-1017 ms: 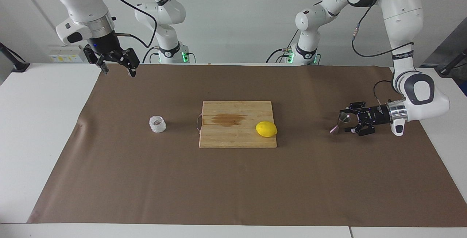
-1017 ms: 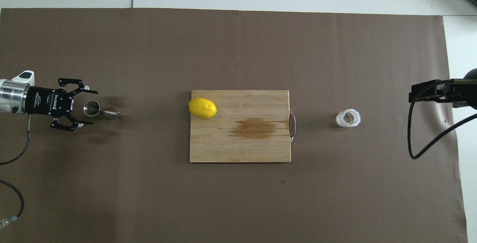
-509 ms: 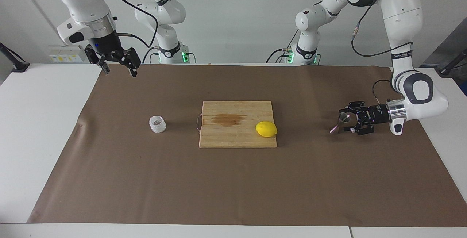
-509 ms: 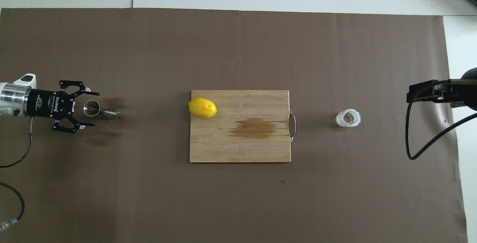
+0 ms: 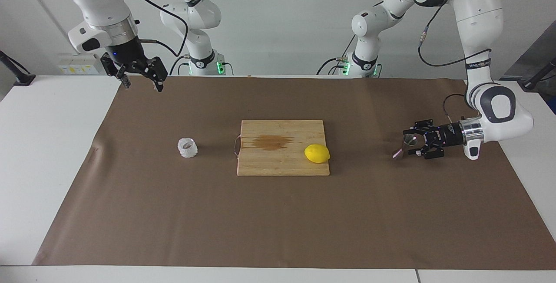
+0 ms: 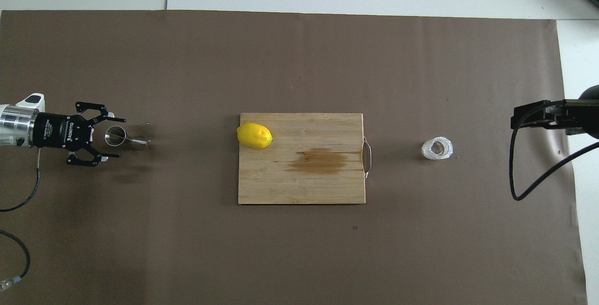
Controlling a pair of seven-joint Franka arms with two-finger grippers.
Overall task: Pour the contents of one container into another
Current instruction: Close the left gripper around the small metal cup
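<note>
While the brown mat (image 6: 299, 249) covers most of the surface (image 5: 47, 144), broad bare room lies around the cutting board (image 6: 302, 178) at centre. In the overhead view the lemon (image 6: 254, 135) sits at the board's ten o'clock corner, the glass cup (image 6: 437, 149) at three o'clock, the jigger (image 6: 122, 138) at nine. The left hand (image 6: 112, 138) brackets the jigger, fingers apart, touching unclear. Both views show the right hand (image 5: 142, 84), open, raised over the mat's edge.

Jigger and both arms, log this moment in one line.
left gripper: around jigger, jaws open | right gripper: waiting, raised | glass cup: untouched
</note>
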